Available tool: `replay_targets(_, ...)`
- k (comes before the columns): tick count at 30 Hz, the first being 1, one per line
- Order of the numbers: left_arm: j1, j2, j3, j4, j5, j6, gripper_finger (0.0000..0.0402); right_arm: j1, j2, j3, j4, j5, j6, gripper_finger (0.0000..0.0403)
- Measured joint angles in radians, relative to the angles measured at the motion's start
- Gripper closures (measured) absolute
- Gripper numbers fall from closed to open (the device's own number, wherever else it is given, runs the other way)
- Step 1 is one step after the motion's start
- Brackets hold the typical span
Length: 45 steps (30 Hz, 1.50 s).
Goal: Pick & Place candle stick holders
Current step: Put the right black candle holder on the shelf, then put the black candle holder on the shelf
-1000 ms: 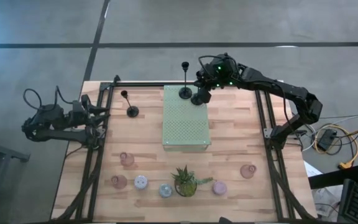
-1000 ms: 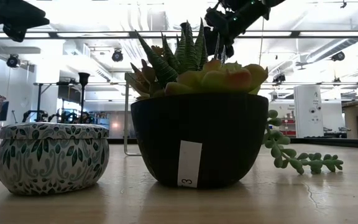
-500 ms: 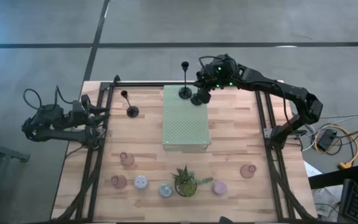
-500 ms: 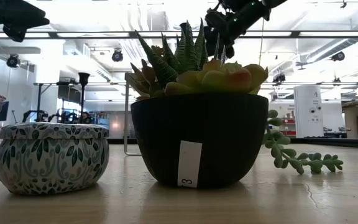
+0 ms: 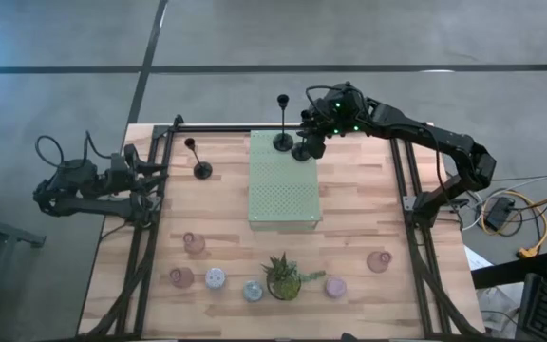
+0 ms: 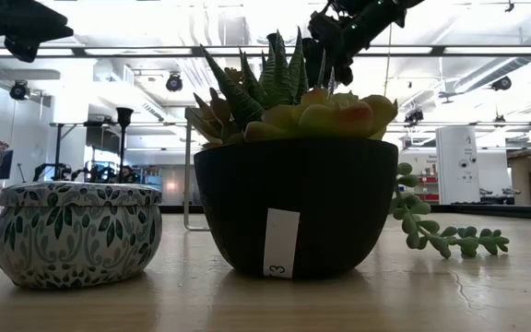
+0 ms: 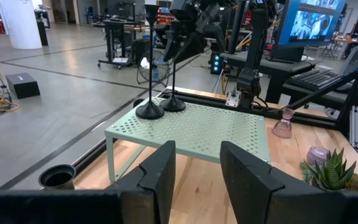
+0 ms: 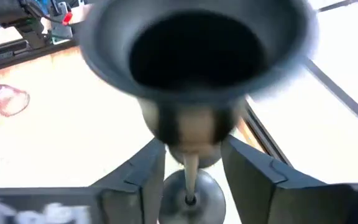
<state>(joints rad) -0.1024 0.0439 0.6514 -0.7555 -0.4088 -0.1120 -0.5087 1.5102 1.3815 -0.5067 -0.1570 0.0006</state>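
- The right gripper [image 5: 309, 144] hangs over the far right corner of the green mat [image 5: 284, 195], its fingers [image 8: 253, 177] standing apart on either side of the stem of a black candlestick [image 8: 194, 81]; there is a gap on both sides of the stem, so I'd say nothing is clamped.
- That candlestick stands upright with its base on the mat, which reads to me as the drop-off spot: a raised platform where the tall sticks get lined up.
- A second black candlestick [image 5: 282, 122] is already standing just beside it on the mat's far edge, the two bases close together in the left wrist view.
- The third black candlestick [image 5: 198, 160] waits off the mat, on the bare wood to its left, probably next in line.
- The left gripper [image 7: 194, 177] is parked at the table's left edge with its fingers a little apart and holding nothing, keeping clear of the working arm.
- Along the near side sit the pink glass holders [image 5: 194, 243] and the small round cups [image 5: 216, 278], spread out around the potted plant [image 5: 284, 276], none yet on the mat.
- My judgement: the sticks go first because they tip easily and need the clear mat.
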Motion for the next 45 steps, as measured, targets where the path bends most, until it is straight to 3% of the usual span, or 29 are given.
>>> replay_targets(8,0.000,0.000,0.000,0.000,0.000,0.000,0.0271,0.000,-0.070,0.001,-0.094,0.002,-0.007,0.0191)
replay_targets(16,0.000,0.000,0.000,0.000,0.000,0.000,0.0271,0.019,-0.241,-0.042,-0.265,-0.001,0.057,0.0198)
replay_targets(20,0.000,0.000,0.000,0.000,0.000,0.000,0.0271,0.057,-0.376,-0.169,-0.220,-0.006,0.084,0.0219)
replay_targets(26,0.000,0.000,0.000,0.000,0.000,0.000,0.0271,0.112,-0.638,-0.449,0.027,-0.009,0.157,0.0272)
replay_targets(31,0.000,0.000,0.000,0.000,0.000,0.000,0.0271,0.119,-0.855,-0.599,0.038,-0.011,0.206,0.0327)
replay_targets(37,0.000,0.000,0.000,0.000,0.000,0.000,0.0271,0.118,-1.111,-0.708,-0.002,0.053,0.182,0.0389)
replay_targets(45,0.000,0.000,0.000,0.000,0.000,0.000,0.0271,0.118,-1.371,-0.717,-0.150,0.152,0.146,0.0394)
